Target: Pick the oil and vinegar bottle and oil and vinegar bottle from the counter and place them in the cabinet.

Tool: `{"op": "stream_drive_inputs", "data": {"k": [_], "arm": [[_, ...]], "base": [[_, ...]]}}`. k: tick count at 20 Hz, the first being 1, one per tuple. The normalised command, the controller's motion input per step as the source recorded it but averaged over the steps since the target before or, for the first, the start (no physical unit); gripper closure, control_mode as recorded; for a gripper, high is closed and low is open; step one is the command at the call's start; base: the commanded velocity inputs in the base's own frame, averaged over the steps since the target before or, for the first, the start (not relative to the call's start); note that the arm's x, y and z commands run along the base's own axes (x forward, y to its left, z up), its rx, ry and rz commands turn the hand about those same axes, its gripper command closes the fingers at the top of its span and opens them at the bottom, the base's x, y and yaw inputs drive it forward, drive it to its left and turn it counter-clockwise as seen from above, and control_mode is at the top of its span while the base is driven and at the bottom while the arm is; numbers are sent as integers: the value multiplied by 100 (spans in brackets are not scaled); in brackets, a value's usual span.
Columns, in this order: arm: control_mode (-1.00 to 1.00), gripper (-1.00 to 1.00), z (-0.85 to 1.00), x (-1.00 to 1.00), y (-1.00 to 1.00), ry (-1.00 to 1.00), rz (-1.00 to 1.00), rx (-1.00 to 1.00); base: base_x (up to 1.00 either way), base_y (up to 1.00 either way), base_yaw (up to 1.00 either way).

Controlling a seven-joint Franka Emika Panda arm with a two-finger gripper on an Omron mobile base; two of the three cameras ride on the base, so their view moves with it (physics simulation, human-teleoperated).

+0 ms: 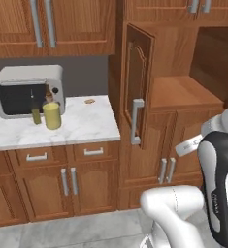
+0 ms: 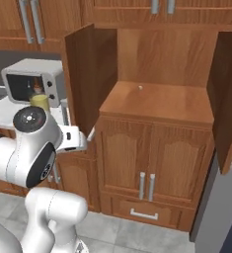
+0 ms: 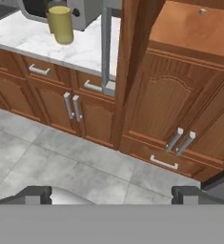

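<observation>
Starting out, gripper [image 3: 111, 194] wide open and empty (nothing picked yet), both bottles [image 1: 51, 114] standing together on the surface [image 1: 81, 123] by the microwave [image 1: 28, 89], so next comes a reach left, away from the open cabinet [image 2: 157, 101].

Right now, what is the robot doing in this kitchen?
It is getting ready to put two bottles away. The gripper is open and holds nothing. The round bottle and the slim green bottle both stand on the marble counter by the microwave. The cabinet stands open, its shelf waiting for them.
</observation>
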Motion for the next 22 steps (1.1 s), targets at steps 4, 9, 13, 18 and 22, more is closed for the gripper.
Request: {"op": "stream_drive_inputs", "data": {"k": [4, 9, 13, 18, 22], "arm": [[100, -100, 0, 0, 0, 0, 0, 0], [100, -100, 0, 0, 0, 0, 0, 0], [100, -100, 0, 0, 0, 0, 0, 0], [100, -100, 0, 0, 0, 0, 0, 0], [100, -100, 0, 0, 0, 0, 0, 0]], "base": [[-28, 47, -1], [-38, 70, -1], [-31, 82, -2], [-13, 88, -3], [31, 68, -8]]}}
